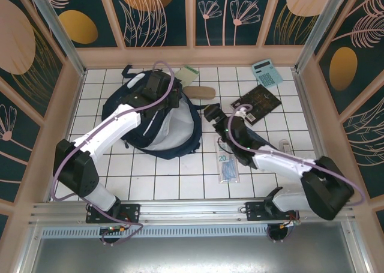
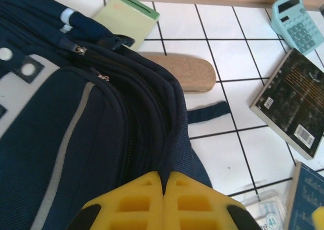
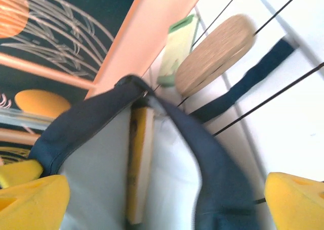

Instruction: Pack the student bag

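Top external: student bag (image 1: 171, 135) is lying on the far-left part of the counter (image 1: 180, 177), mouth facing right, light lining showing.
Left gripper (image 2: 163, 187): clenched, pads meeting on a fold of the bag's navy rim as far as the left wrist view shows; it looks to be holding the mouth up.
Right gripper (image 3: 164, 199): released, jaws standing wide, carrying nothing, hovering right at the bag's mouth.
Inside bag: yellow book (image 3: 139, 169) is standing on edge against the lining.
Not packed: tan case (image 1: 199, 92) and green notepad (image 1: 189, 75) are sitting just beside the bag's far-right edge; dark book (image 1: 259, 102) and calculator (image 1: 266, 73) are further right; clear pouch (image 1: 227, 162) is lying near-right of the bag.
Stage (my read): packing is partway through, most items are waiting outside.
Risk 1: the left pinch is thin, only a fold of fabric. If it slips, the mouth is collapsing over the yellow book and blocking the next insert.
Risk 2: wide right jaws this close to the rim could be hooking the lining or the loose strap (image 2: 207, 112) and dragging the bag.
Risk 3: any sideways sweep is likely knocking the tan case, since it is so near the rim.
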`<state>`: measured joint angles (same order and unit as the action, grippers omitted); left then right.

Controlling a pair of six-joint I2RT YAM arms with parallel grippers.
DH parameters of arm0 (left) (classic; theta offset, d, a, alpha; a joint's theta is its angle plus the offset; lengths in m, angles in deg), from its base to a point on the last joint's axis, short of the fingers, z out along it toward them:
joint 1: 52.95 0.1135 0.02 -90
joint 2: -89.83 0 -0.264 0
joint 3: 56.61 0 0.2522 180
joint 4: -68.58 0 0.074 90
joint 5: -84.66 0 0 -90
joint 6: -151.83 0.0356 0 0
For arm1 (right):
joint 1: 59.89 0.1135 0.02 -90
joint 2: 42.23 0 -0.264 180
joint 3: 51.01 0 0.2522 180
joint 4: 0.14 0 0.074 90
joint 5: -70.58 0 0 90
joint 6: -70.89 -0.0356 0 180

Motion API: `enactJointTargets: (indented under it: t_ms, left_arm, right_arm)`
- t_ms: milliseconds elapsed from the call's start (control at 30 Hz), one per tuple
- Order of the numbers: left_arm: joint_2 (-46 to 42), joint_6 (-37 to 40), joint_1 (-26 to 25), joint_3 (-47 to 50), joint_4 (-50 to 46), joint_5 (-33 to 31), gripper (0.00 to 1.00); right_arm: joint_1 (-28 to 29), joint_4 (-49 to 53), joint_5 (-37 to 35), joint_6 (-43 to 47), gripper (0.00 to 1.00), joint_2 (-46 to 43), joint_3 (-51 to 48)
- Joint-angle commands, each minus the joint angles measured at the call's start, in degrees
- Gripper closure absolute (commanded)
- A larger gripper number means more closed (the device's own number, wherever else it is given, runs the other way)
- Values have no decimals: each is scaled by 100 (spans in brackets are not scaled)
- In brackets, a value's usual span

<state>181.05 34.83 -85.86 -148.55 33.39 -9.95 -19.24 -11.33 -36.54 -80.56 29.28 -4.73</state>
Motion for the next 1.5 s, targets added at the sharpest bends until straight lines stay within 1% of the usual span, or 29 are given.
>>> enactJointTargets:
  t_ms: [0, 67, 100, 167, 200, 233, 267, 300, 367, 467, 567, 633, 800, 867, 933, 1100, 1267, 1467]
  left_arm:
    - [-175, -177, 47, 277, 749, 317, 85]
    - [-170, -244, 39, 456, 1038, 449, 83]
    - [-151, -282, 39, 522, 1196, 519, 78]
    - [-86, -350, 31, 549, 1397, 657, 64]
    - [-34, -373, 18, 527, 1449, 656, 57]
    - [19, -385, -4, 483, 1482, 656, 44]
    - [80, -377, -43, 426, 1513, 654, 40]
    - [144, -376, -77, 377, 1553, 645, 38]
    - [331, -391, -142, 212, 1660, 680, 37]
    - [662, -492, -259, -67, 1932, 800, 38]
    - [1374, -609, -416, -485, 2160, 904, 39]
    - [1822, -695, -519, -850, 2283, 984, 40]
    - [2833, -731, -723, -1688, 2534, 1031, 42]
    - [3200, -792, -774, -1923, 2727, 1091, 42]
    - [3511, -855, -802, -2170, 2821, 1087, 42]
    - [4166, -1063, -836, -2657, 3108, 1214, 41]
    - [4811, -1112, -860, -3181, 3160, 1435, 40]
    - [5574, -1184, -882, -3948, 3133, 1705, 39]
  right_arm:
    - [-448, 847, -286, 507, 1, -796, -361]
    - [-820, 1128, -285, 746, 1, -1215, -491]
    - [-977, 1239, -241, 873, 1, -1403, -553]
    - [-1495, 1432, -65, 1143, 1, -1692, -613]
    - [-1661, 1511, 23, 1226, 1, -1770, -623]
    - [-1945, 1576, 223, 1356, 1, -1843, -632]
    - [-2218, 1625, 466, 1459, 1, -1855, -620]
    - [-2455, 1662, 650, 1534, 1, -1828, -594]
    - [-2888, 1715, 978, 1696, 1, -1698, -525]
    - [-3366, 1664, 1247, 1891, 1, -1420, -402]
    - [-3789, 1540, 1486, 1925, 1, -903, -228]
    - [-3953, 1369, 1527, 1905, 1, -608, -168]
    - [-4163, 881, 1524, 1932, 1, -49, -45]
    - [-4257, 746, 1599, 1948, 5, 262, 88]
    - [-4351, 711, 1598, 1937, 7, 559, 253]
    - [-4629, 616, 1601, 1875, 7, 1349, 723]
    - [-4764, 611, 2082, 1855, 7, 2151, 1277]
    - [-4765, 672, 2252, 1890, 7, 2841, 1698]
